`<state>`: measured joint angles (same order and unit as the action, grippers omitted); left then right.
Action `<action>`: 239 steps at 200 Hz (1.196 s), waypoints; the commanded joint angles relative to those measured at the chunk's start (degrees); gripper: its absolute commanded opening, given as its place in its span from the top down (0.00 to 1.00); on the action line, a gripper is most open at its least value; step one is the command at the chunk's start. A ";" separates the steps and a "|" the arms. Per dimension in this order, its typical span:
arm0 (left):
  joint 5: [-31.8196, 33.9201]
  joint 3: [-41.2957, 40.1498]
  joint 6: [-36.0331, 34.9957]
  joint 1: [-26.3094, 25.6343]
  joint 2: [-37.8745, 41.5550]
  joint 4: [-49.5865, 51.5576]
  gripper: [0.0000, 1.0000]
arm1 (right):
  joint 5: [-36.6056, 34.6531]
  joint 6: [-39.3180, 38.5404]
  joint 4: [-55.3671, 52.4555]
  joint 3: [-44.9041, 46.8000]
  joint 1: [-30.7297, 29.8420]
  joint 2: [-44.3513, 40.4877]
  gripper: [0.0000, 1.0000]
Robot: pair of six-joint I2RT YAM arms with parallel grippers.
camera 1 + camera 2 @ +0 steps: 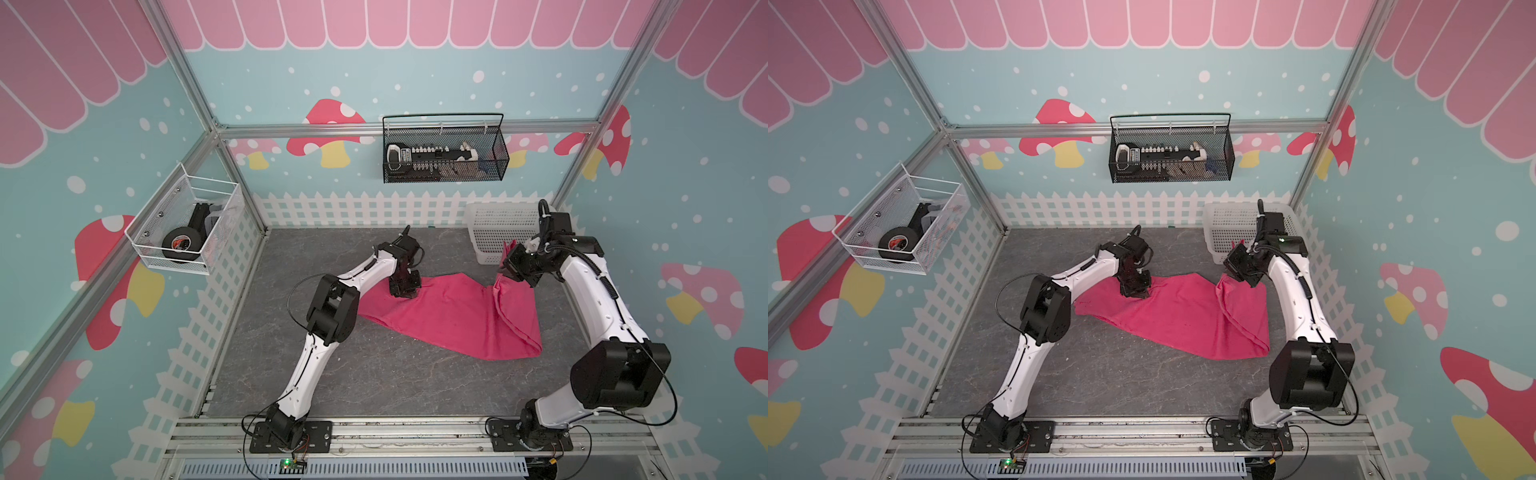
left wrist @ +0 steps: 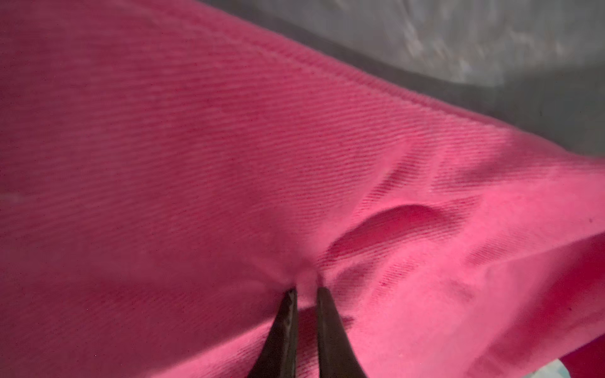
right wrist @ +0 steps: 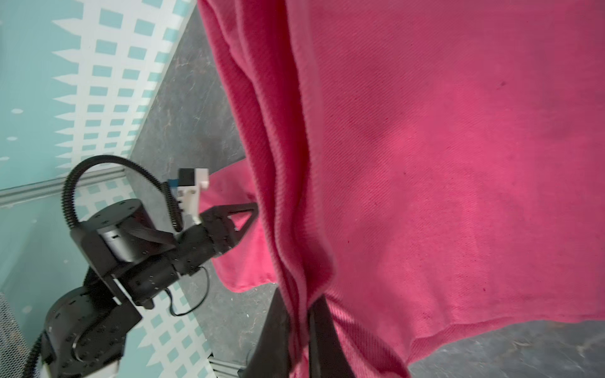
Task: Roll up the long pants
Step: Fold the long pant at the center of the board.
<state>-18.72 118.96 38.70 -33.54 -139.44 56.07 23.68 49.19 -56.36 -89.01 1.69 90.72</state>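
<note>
Soft woven cloth for the pants (image 1: 449,316), matt, with fine diagonal twill ribs and a stitched hem seen close in the left wrist view; faintly fuzzy, creased where pinched. Hard black plastic for the fingers (image 2: 285,330), smooth with a dull sheen. Grey stone-look bench (image 1: 374,382), matt, veined and mottled. White plastic lattice basket (image 1: 494,239), semi-matt. Black wire-mesh metal for the wall basket (image 1: 444,176); white perforated sheet metal with a wire rim for the side bin (image 1: 178,264). Glossy black tape roll (image 1: 180,247). Brushed aluminium frame (image 1: 548,124), satin. Smooth glossy white shells and matt black joints on the arms (image 1: 309,365). Flat printed wall panels (image 1: 415,83), low sheen.
</note>
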 commanded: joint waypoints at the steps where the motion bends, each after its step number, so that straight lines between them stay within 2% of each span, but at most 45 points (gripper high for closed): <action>1: -6.55 -3.89 3.40 -1.39 -1.63 1.42 0.85 | 2.80 5.22 6.68 -5.89 -2.37 4.08 1.00; 19: -6.63 -3.65 3.58 -1.84 0.58 1.72 0.85 | 3.36 6.15 7.23 -11.05 -4.73 7.37 1.00; 38: -1.09 -0.69 1.90 -0.10 2.86 6.60 0.85 | 3.74 7.42 6.98 -15.18 -6.80 9.03 1.00; 57: 2.53 -0.18 1.21 4.10 5.39 8.84 0.85 | 2.85 8.84 5.92 -17.49 -7.83 8.17 1.00; 82: 4.12 -0.52 -0.18 9.70 7.63 9.41 0.85 | 2.08 9.71 3.30 -20.73 -8.01 6.04 1.00; 111: 7.30 3.98 -3.68 16.58 7.55 13.37 0.85 | 2.52 8.51 -1.23 -25.98 -9.96 5.27 1.00; 174: 11.65 10.30 -5.24 26.50 11.49 18.91 0.85 | 2.87 9.87 -0.51 -24.30 -19.87 4.19 1.00; 201: 13.00 6.85 -6.26 28.90 16.29 19.34 0.85 | 3.29 10.40 0.46 -21.48 -23.49 4.49 1.00; 239: 13.05 -0.06 -7.10 30.37 22.47 18.71 0.85 | 2.05 11.23 5.42 -15.41 -25.62 5.71 1.00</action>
<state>-6.96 122.34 33.36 -3.46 -120.42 73.01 26.41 58.78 -55.68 -107.35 -23.20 95.61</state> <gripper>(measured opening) 0.149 0.084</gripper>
